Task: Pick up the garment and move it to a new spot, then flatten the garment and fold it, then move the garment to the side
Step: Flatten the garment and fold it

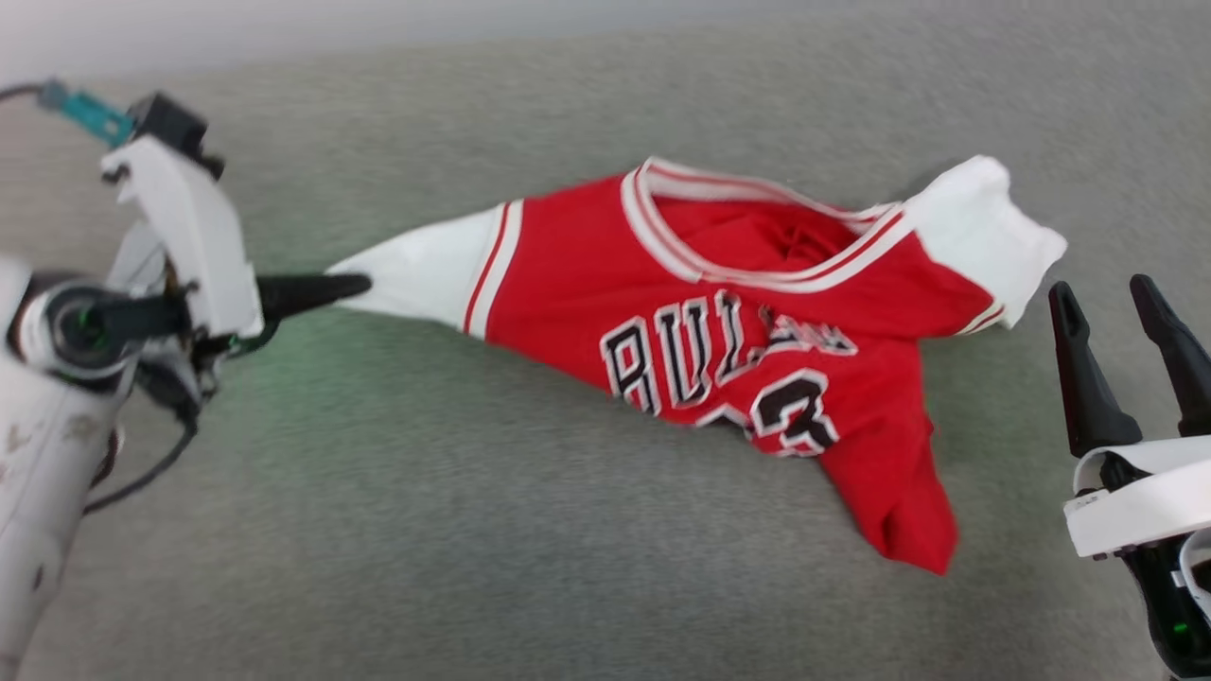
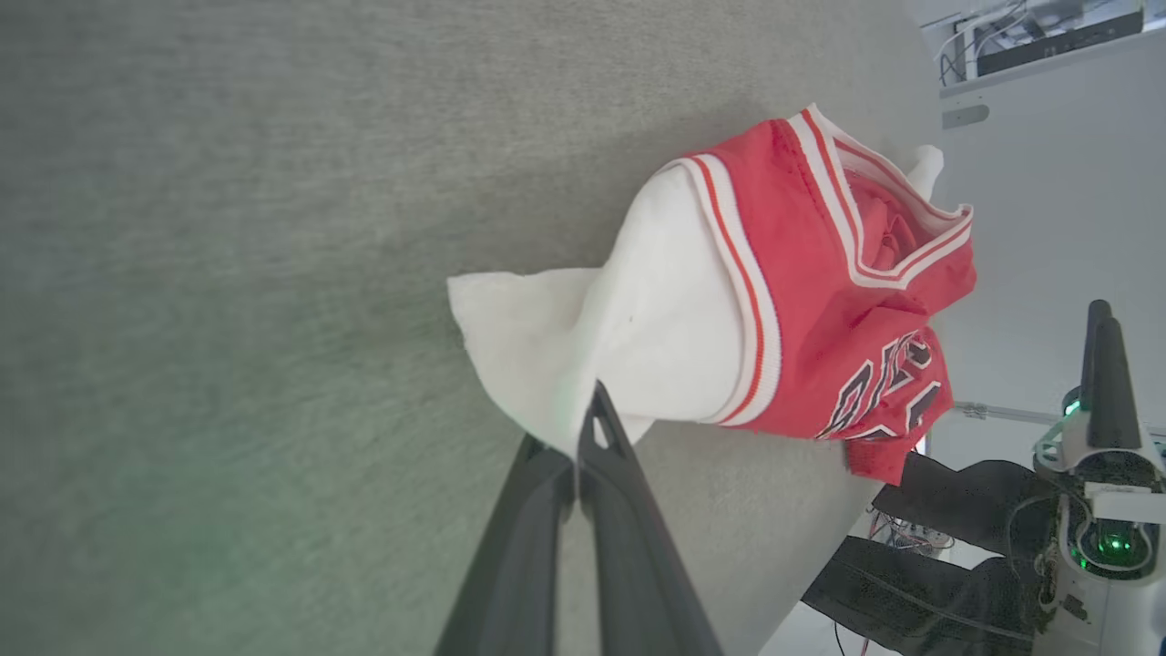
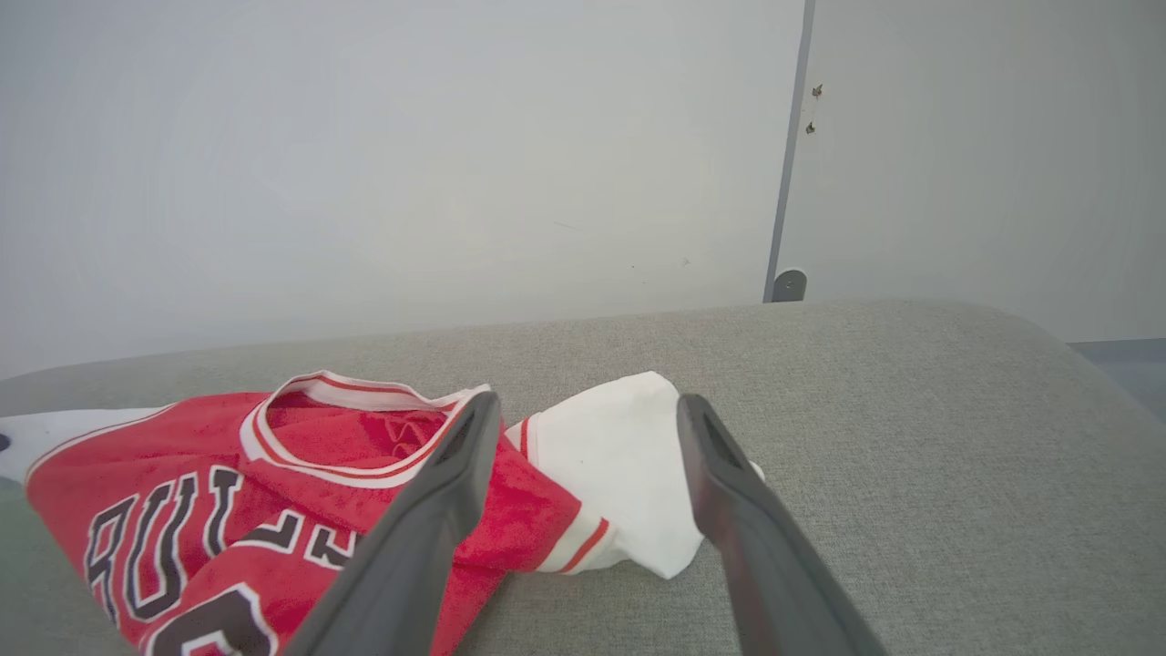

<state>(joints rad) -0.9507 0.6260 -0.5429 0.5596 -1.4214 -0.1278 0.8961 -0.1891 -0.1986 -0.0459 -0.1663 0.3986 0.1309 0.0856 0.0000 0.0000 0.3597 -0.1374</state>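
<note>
The garment (image 1: 587, 284), a red jersey with white sleeves, striped collar and black "BULLS" lettering, lies crumpled across the grey fabric surface (image 1: 378, 530). My left gripper (image 1: 362, 284) reaches in from the left and is shut on the tip of the garment's left white sleeve (image 2: 638, 337), which is pulled out to a point. The left wrist view shows both fingers (image 2: 592, 456) pressed together on that sleeve's edge. My right gripper (image 1: 1102, 288) stands open beside the right white sleeve (image 3: 610, 456), not touching it; the red body (image 3: 182, 437) lies to its left.
The grey surface has a rounded far edge (image 3: 911, 314) with a pale wall (image 3: 364, 137) behind it. In the left wrist view my right gripper (image 2: 1102, 319) rises beyond the surface's edge, with dark cables (image 2: 911, 547) below. Room lies in front of the garment.
</note>
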